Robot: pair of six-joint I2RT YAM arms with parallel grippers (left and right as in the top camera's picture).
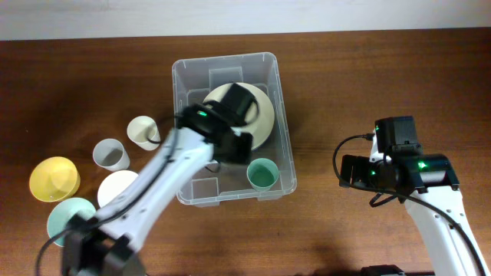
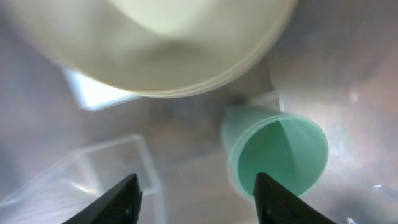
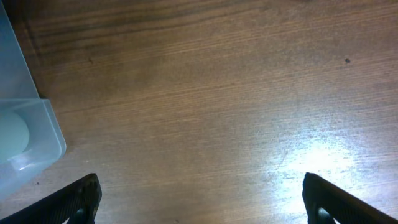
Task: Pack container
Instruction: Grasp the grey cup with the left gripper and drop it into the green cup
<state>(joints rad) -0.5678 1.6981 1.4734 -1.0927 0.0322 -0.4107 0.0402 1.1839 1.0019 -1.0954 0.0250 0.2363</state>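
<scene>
Left gripper point(image 2: 196, 200) is seen held above the container point(image 1: 222, 61), its fingers parted and nothing held between them. The container is placed at the middle of the table point(image 1: 345, 77), with its long sides running from 12 to 6 o'clock. Within it, a cream plate point(image 1: 261, 115) is tilted against the 12 o'clock half, partly hidden by the left arm. A green cup point(image 1: 262, 174) is set mouth up in the corner at about 5 o'clock, just beside the gripper's fingertip in the left wrist view.

Outside the container, at 9 o'clock, a cream cup point(image 1: 142, 130) and a grey cup point(image 1: 111, 153) are found near each other. Farther toward 8 o'clock, a yellow bowl point(image 1: 54, 178), a white bowl point(image 1: 115, 188) and a pale green bowl point(image 1: 67, 218) are grouped.

At 3 o'clock, well apart from the container, the right gripper point(image 3: 202, 202) is held over bare wood, its fingers spread wide and empty.
</scene>
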